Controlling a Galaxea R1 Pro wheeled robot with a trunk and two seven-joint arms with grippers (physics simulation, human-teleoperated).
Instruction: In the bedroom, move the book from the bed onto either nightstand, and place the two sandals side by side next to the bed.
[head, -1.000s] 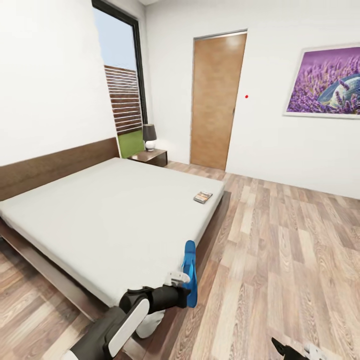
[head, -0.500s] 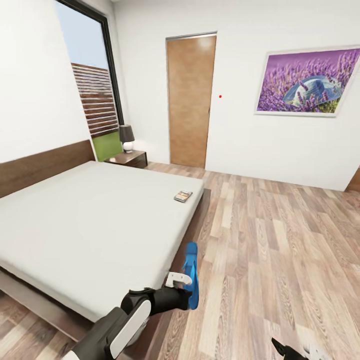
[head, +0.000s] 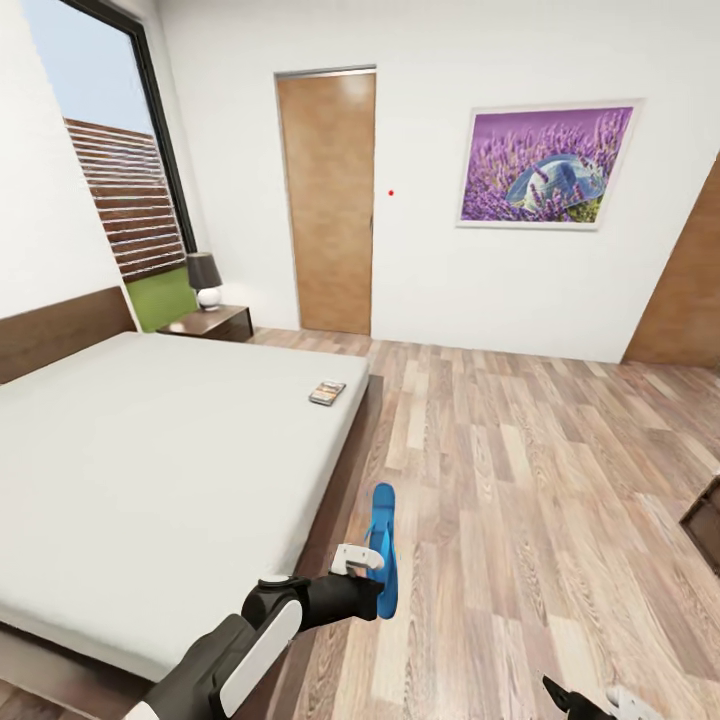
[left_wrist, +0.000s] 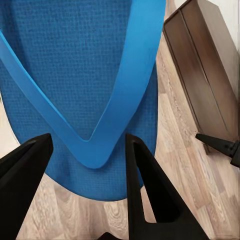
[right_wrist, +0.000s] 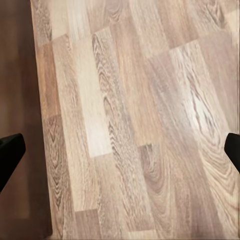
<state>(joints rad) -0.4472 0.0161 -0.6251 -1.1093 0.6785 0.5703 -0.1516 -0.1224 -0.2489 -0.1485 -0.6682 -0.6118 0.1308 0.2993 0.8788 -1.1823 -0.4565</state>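
The left gripper (head: 372, 578) holds one blue sandal (head: 381, 548) upright on its edge, above the wood floor (head: 540, 480) just off the bed's (head: 150, 450) foot corner. In the left wrist view the sandal (left_wrist: 95, 75) hangs strap side toward the camera, its V-shaped strap meeting between the two black fingers (left_wrist: 145, 190), which close on it.

The book (head: 327, 392) lies flat on the grey mattress near the bed's far right edge, well apart from the held sandal. Beyond the bed, a nightstand (head: 210, 323) stands against the wall by the window (head: 110, 190), with a dark-shaded lamp (head: 205, 280) on top. A brown door (head: 328, 200) is shut in the far wall, and a lavender picture (head: 545, 167) hangs to its right.

The right gripper (head: 585, 700) shows at the bottom edge of the head view, low over the floor. In the right wrist view its fingertips (right_wrist: 10, 155) sit at opposite sides of the frame, spread wide, with nothing between them but bare planks (right_wrist: 135, 115) and a dark brown strip (right_wrist: 17, 75) along one side.
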